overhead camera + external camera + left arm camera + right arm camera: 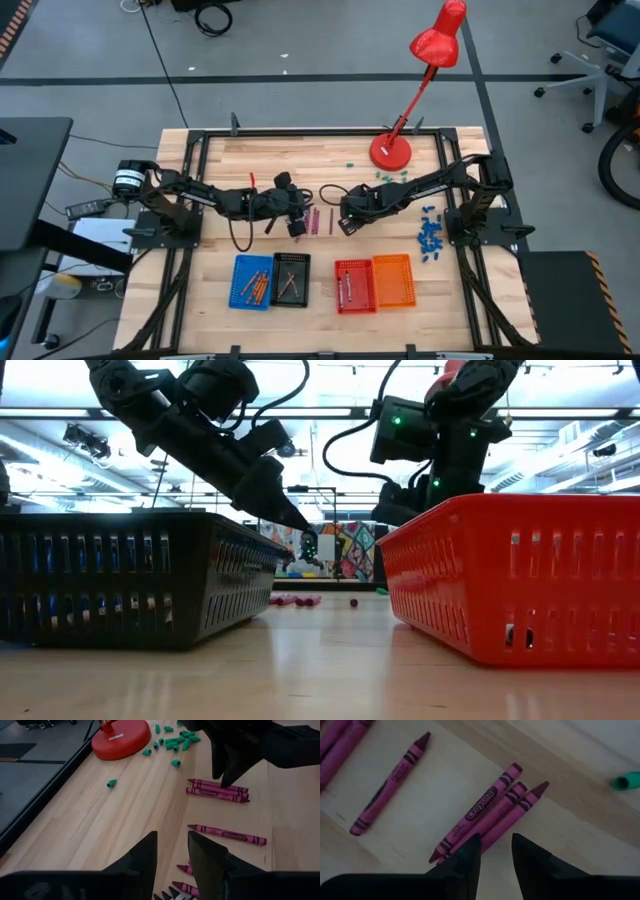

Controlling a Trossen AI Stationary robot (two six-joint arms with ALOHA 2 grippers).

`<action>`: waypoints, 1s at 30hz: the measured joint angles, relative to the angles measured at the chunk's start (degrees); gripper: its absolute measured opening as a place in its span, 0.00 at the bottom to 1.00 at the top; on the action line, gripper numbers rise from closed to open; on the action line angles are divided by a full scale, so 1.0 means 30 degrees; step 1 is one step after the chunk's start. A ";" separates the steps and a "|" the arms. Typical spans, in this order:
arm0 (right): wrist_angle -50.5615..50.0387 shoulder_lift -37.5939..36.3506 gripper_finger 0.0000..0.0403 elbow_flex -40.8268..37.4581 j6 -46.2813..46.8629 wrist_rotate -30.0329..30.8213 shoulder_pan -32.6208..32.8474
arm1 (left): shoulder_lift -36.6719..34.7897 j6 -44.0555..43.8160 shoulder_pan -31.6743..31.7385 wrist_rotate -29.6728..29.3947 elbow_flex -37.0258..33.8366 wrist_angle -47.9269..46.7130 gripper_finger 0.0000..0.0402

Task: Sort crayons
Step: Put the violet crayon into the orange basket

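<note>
Crayons already sorted lie in the near row of baskets: orange-brown ones in the blue basket, a few sticks in the black basket, and a few more in the red basket. The orange basket appears empty.

Beyond the baskets, at mid-counter, magenta crayons remain loose on the wooden counter. A cluster of three lies side by side, touching; single ones lie apart from it.

The left hand hovers above the loose magenta crayons with its fingers spread apart and nothing between them. The right hand hangs just over the cluster of three, fingers likewise spread and empty.

Farther back, green bits lie scattered near the base of the red desk lamp, and blue chunks sit at the right side of the counter.

Judged from this layout, the task is well advanced: the magenta group is part of the remaining batch, and each loose crayon still requires pickup and transfer.
</note>
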 joint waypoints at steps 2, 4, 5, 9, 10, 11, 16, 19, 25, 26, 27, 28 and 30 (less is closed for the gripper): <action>-0.0113 0.0213 0.29 -0.0063 0.0206 0.0028 0.0029 | 0.0000 0.0348 0.0000 0.0000 0.0000 -0.0007 0.29; -0.0038 0.0176 0.29 -0.0051 0.0458 -0.0108 0.0044 | 0.0000 0.0374 0.0000 0.0000 0.0000 -0.0015 0.29; -0.0102 0.0208 0.29 -0.0059 0.0549 -0.0132 0.0044 | 0.0000 0.0374 0.0000 0.0000 0.0000 -0.0017 0.29; -0.0143 0.0195 0.29 -0.0059 0.0580 -0.0569 0.0029 | 0.0000 0.0388 0.0000 0.0000 0.0000 -0.0029 0.29; -0.0196 0.0195 0.29 -0.0059 0.0539 -0.0661 0.0029 | 0.0000 0.0388 0.0000 0.0000 0.0000 -0.0036 0.29; -0.0211 0.0195 0.29 -0.0059 0.0461 -0.0719 0.0029 | 0.0000 0.0388 0.0000 0.0000 0.0000 -0.0042 0.29; -0.0304 0.0181 0.28 -0.0051 -0.0834 -0.1440 -0.0197 | 0.0000 0.0404 0.0000 0.0000 0.0000 -0.0052 0.29; -0.0424 0.0173 0.24 -0.0044 -0.1482 -0.1624 -0.0259 | 0.0000 0.0417 0.0000 0.0000 0.0000 -0.0065 0.29; -0.0658 0.0152 0.11 -0.0033 -0.2149 -0.2363 -0.0536 | 0.0000 0.0764 -0.0007 0.0000 0.0000 -0.0659 0.29; -0.0712 0.0152 0.09 -0.0029 -0.2305 -0.2504 -0.0554 | 0.0000 0.0979 -0.0007 0.0000 0.0000 -0.0763 0.29; -0.0787 0.0152 0.07 -0.0029 -0.2448 -0.2604 -0.0568 | 0.0000 0.1102 -0.0007 -0.0007 0.0000 -0.0836 0.29; -0.0839 0.0152 0.05 -0.0029 -0.2521 -0.2669 -0.0574 | 0.0000 0.1195 -0.0007 0.0000 0.0000 -0.0928 0.29; -0.0893 0.0137 0.04 -0.0037 -0.2588 -0.2789 -0.0562 | 0.0000 0.1240 -0.0007 0.0000 0.0000 -0.0981 0.29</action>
